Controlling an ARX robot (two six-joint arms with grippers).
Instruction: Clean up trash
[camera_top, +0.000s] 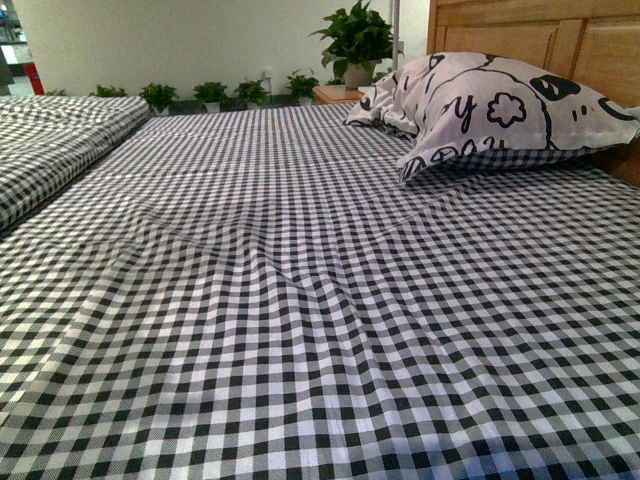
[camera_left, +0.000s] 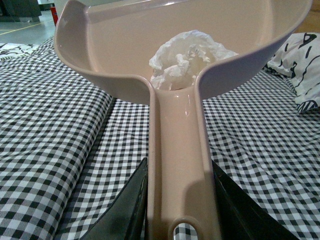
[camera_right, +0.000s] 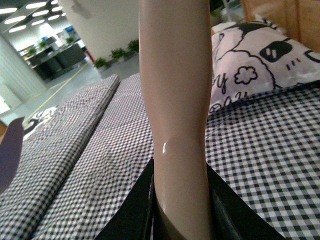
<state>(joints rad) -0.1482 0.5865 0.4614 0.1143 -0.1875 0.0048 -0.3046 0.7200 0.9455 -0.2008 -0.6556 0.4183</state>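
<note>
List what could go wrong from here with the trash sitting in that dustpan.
1. The crumpled paper ball lies loose near the handle end of the dustpan; tilting the pan forward could roll it out over the open lip onto the checkered bedsheet.
2. The left end effector grips only the smooth handle, so the pan might twist or slip.
3. The right end effector holds a long pinkish handle near the pillow; a swing could hit it.
</note>
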